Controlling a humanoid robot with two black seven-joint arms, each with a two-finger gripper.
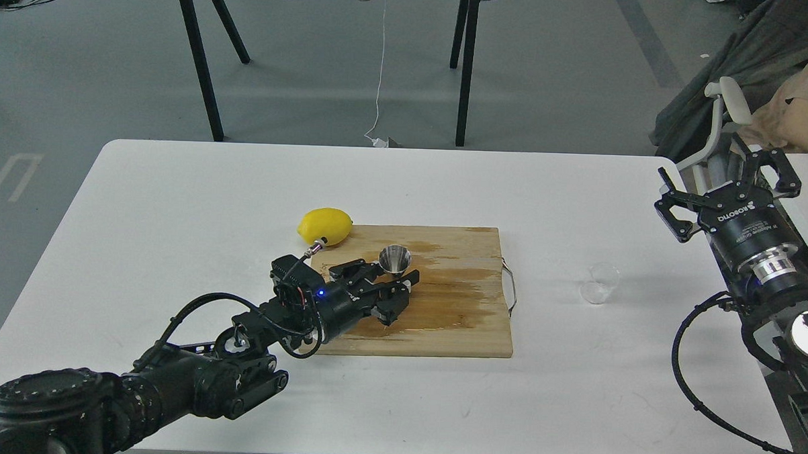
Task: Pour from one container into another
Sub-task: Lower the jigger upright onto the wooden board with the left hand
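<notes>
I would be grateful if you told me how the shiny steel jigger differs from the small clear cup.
The shiny steel hourglass jigger is opaque metal; the small transparent cup is see-through. The jigger stands on the wooden cutting board, the cup on the bare white table to its right. The left gripper sits at the jigger; the right gripper is clear of the cup. Both stand upright, mouths up.
</notes>
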